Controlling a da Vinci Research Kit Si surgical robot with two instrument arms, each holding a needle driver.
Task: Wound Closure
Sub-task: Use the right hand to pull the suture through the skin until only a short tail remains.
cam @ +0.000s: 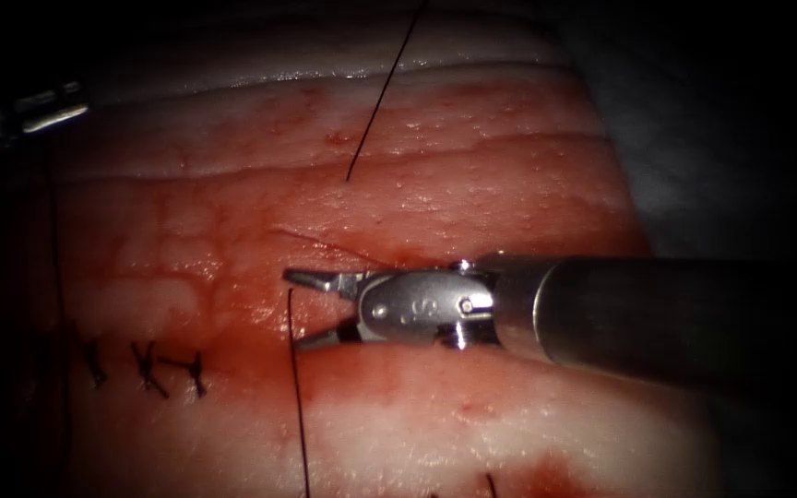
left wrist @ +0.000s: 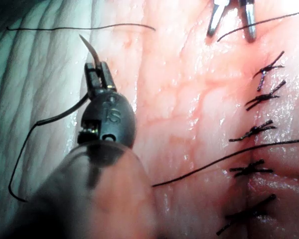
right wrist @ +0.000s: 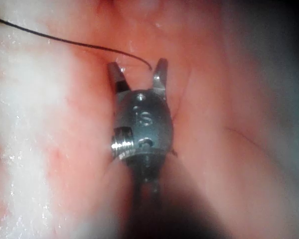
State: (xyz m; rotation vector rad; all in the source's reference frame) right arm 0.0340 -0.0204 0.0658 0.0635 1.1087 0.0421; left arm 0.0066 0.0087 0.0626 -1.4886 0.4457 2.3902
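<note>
My right tool (cam: 295, 309) reaches in from the right and lies low over the reddened tissue (cam: 472, 184), jaws open. A free end of dark thread (cam: 299, 406) rises between them; neither jaw touches it. The right wrist view shows the same open jaws (right wrist: 137, 63) with the thread end (right wrist: 139, 57) in the gap. My left tool (left wrist: 96, 67) is shut on the curved needle (left wrist: 88, 46), whose pointed end sticks out past the jaws, clear of the tissue. The left tool (cam: 53, 111) sits at the far upper left in the endoscope view.
Several tied stitches (cam: 148, 369) close the cut at the lower left, also seen as stitches (left wrist: 261, 99) in the left wrist view. A second thread strand (cam: 385, 97) runs down from the top. Thread (left wrist: 27, 144) trails in a loop beside the left tool. Red fluid (cam: 260, 360) wets the tissue.
</note>
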